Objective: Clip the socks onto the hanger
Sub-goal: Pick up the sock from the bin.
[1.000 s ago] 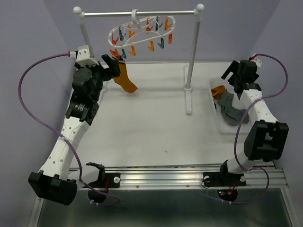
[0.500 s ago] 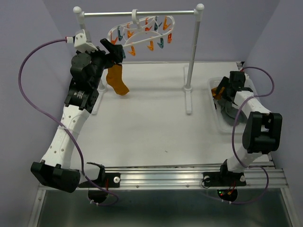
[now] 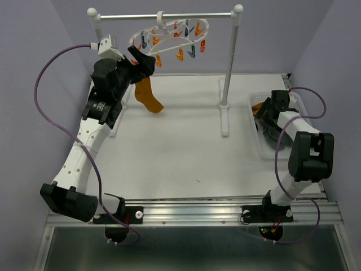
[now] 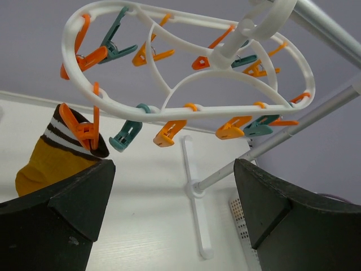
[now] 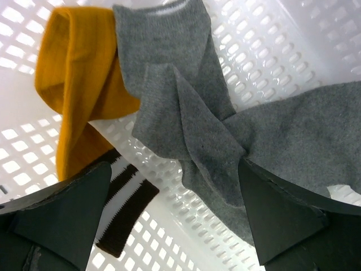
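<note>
Top external: left pincer (image 3: 142, 58) agape under hanger (image 4: 211, 110) rim, right pincer (image 3: 264, 110) agape over socks (image 5: 186, 113).

The hanger (image 4: 210, 112) is white, and from it dangle orange clips (image 4: 169, 132) and teal clips (image 4: 127, 135). Behind it the wall (image 4: 169, 22) is lilac. At the lower left of the left wrist view hangs a mustard-orange sock (image 4: 51, 161), its cuff banded dark brown and white. In the right wrist view, plain grey socks (image 5: 186, 124) lie on a white lattice basket (image 5: 271, 45). At upper left is a second mustard sock (image 5: 73, 84) — a dark brown, white-striped cuff (image 5: 127, 209) lies below it.
</note>
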{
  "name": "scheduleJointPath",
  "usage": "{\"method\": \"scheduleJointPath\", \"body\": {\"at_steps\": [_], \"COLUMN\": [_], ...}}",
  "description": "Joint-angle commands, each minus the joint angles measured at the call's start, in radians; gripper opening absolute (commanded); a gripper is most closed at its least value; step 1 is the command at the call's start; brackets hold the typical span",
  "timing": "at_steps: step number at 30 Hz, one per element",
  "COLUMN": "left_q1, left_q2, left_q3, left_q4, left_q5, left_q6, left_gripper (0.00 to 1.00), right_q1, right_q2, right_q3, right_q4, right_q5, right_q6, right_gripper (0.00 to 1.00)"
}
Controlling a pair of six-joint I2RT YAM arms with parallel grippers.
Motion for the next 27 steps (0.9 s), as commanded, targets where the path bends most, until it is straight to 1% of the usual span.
{"method": "scheduleJointPath", "body": {"at_steps": [1,2,4,6,7,9,12,15,17,19,21,23,27], "left_q1": [-0.004,-0.006,-0.006,-0.004,-0.004,-0.006,-0.006,-0.006,-0.004,-0.006,-0.006,-0.006,-0.006], "left_q2": [-0.008,-0.003,0.011,0.019,0.019,0.020,0.022,0.020,0.022,0.028,0.031,0.031,0.006], "left_q3": [0.074,0.077,0.082,0.073,0.069,0.063,0.063,0.059,0.049,0.051,0.049,0.048,0.013], "left_q4": [0.019,0.019,0.018,0.018,0.018,0.012,-0.005,-0.019,-0.028,-0.042,-0.043,-0.045,-0.031], "left_q5": [0.001,0.017,0.044,0.054,0.055,0.060,0.066,0.049,0.032,0.028,0.024,0.018,0.000], "left_q6": [0.021,0.022,0.027,0.024,0.024,0.030,0.045,0.067,0.073,0.079,0.079,0.076,0.079], "left_gripper": [0.99,0.99,0.99,0.99,0.99,0.99,0.99,0.99,0.99,0.99,0.99,0.99,0.99], "right_q1": [0.002,0.002,0.002,0.002,0.002,0.002,0.002,0.002,0.002,0.002,0.002,0.002,0.002], "right_q2": [-0.030,-0.033,-0.039,-0.048,-0.050,-0.051,-0.056,-0.071,-0.081,-0.087,-0.093,-0.104,-0.104], "right_q3": [-0.020,-0.032,-0.044,-0.058,-0.063,-0.072,-0.087,-0.110,-0.129,-0.130,-0.132,-0.135,-0.123], "right_q4": [0.047,0.049,0.067,0.079,0.082,0.085,0.095,0.130,0.142,0.147,0.150,0.151,0.151], "right_q5": [-0.010,-0.005,-0.004,-0.008,-0.012,-0.010,-0.007,-0.033,-0.036,-0.022,-0.009,0.016,0.042], "right_q6": [0.022,0.021,0.006,0.005,0.005,-0.002,-0.008,-0.013,-0.008,-0.005,-0.010,-0.018,-0.044], "right_gripper": [1.00,0.99,0.95,0.85,0.82,0.82,0.85,0.83,0.77,0.68,0.62,0.62,0.66]}}
